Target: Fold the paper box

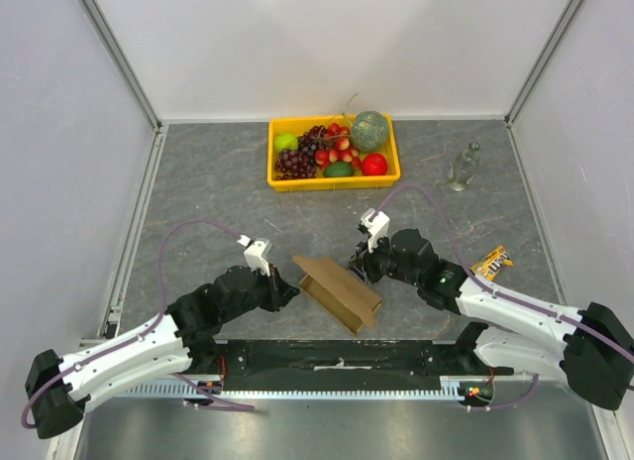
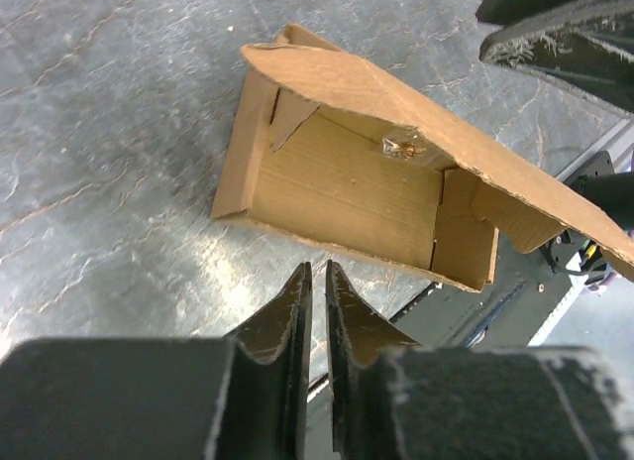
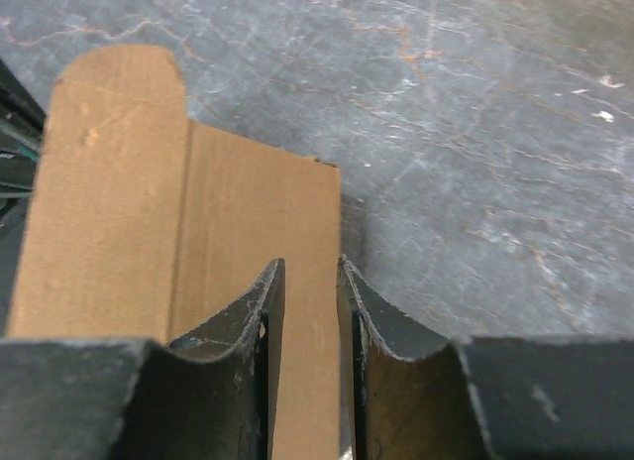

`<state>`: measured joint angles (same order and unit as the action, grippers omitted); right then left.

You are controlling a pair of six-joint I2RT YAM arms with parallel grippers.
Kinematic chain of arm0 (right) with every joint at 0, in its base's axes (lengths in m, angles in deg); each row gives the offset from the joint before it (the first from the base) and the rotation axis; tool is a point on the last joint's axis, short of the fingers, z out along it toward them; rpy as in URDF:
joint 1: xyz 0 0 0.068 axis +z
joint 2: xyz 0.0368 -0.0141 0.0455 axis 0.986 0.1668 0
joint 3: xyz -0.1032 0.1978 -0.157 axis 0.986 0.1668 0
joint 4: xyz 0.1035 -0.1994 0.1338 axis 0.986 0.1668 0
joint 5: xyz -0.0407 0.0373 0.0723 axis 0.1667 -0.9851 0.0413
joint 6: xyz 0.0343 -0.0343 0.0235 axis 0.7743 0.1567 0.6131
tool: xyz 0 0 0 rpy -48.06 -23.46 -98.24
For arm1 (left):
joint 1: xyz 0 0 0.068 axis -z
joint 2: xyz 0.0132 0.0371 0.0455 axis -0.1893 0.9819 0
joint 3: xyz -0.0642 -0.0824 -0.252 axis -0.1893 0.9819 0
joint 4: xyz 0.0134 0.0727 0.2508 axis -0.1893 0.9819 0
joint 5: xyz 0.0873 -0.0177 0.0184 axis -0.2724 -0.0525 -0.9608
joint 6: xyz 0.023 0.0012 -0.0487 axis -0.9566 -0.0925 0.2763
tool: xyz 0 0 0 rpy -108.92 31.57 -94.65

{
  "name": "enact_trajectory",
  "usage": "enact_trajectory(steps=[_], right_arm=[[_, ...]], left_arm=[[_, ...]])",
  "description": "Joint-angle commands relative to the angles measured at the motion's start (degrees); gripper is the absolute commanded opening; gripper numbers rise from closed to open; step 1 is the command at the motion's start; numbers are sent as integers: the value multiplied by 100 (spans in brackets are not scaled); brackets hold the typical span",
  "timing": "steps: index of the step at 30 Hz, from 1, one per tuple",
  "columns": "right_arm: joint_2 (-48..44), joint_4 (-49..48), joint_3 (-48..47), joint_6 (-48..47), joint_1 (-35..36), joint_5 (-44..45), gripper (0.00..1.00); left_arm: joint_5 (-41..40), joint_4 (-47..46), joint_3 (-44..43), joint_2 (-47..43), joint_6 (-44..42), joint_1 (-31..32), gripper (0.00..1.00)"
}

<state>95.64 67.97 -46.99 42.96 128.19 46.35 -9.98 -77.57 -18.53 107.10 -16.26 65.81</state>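
On the surface's near middle: paper box point(image 1: 342, 291) half folded, lid point(image 2: 426, 113) ajar.
Left claw point(image 2: 318, 270) is narrowed, empty; right claw point(image 3: 309, 267) narrowed over the lid, grip unclear. The lid should be pressed down evenly.

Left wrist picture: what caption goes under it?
Half-open paper box on the table, just ahead of the left tool.

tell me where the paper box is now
In the top view the paper box sits near the front edge of the table, between the left gripper and right gripper.
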Motion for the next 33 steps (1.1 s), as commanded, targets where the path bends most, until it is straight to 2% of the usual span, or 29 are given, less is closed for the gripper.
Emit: enact_trajectory(steps=[1,5,8,12,25,33], right_arm=[[166,-450,-304,161,291,-202,32],[324,-687,-278,196,573,-421,30],[491,-749,-278,196,749,-509,29],[702,-758,-260,126,934,-588,29],[1239,-907,65,-6,1215,-404,32],[353,-514,-101,38,1215,394,50]], left_arm=[[-512,1331,-442,-349,864,74,13],[-1092,2157,-688,-639,1382,65,2],[-1699,2904,-969,-666,1892,74,2],[-2077,3371,-1180,-535,2166,65,2],[-2227,3346,-1277,-306,2184,65,2],[-1666,2415,-1067,-508,1552,57,2]])
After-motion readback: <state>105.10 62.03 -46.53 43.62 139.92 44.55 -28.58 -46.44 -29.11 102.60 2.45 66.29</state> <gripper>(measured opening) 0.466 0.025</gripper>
